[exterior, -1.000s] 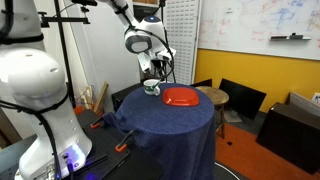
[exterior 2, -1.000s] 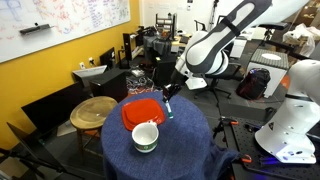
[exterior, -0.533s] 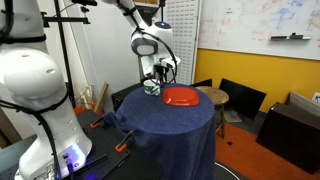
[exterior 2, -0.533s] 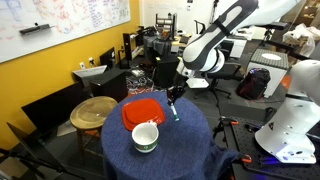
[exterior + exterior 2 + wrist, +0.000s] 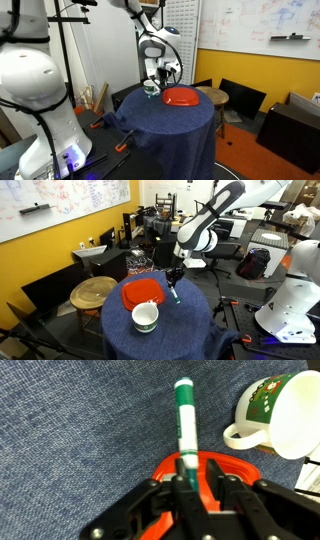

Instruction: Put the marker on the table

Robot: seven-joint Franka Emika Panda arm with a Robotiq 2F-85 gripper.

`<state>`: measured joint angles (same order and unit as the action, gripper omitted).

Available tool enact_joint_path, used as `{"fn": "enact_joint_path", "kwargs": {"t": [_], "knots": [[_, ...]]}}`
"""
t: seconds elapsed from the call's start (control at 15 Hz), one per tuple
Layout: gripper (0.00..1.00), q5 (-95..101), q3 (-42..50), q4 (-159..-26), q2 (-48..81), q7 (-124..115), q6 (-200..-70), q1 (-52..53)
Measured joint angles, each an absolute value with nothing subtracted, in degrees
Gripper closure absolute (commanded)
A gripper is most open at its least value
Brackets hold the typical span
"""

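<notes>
The tool (image 5: 188, 472), opening to let go of the marker (image 5: 185, 415), hung above the surface (image 5: 80, 430); released there, it might roll against the mug (image 5: 285, 410).

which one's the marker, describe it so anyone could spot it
Find the round table draped in navy cloth, with a white mug and a red dish on it. The marker is the thin green-and-white stick between the fingers above the cloth.

Bright, even indoor light fills both exterior views, which are small and soft (fine detail smears). In the wrist view the jaws at the bottom edge are out of focus, the cloth (image 5: 80, 420) weave sharp, the white mug (image 5: 293, 422) glaring pale.
</notes>
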<state>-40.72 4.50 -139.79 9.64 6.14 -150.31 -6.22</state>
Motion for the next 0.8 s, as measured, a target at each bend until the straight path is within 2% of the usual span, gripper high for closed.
{"fn": "enact_joint_path", "kwargs": {"t": [0.27, 0.4, 0.8], "knots": [[0.10, -38.5, 4.5, -138.5, 10.4, 4.0, -148.8, -6.8], [0.00, -37.8, 4.5, -138.2, 10.5, 3.2, -148.7, -7.0], [0.00, -34.6, 4.3, -137.6, 10.5, 0.2, -148.6, -6.9]]}}
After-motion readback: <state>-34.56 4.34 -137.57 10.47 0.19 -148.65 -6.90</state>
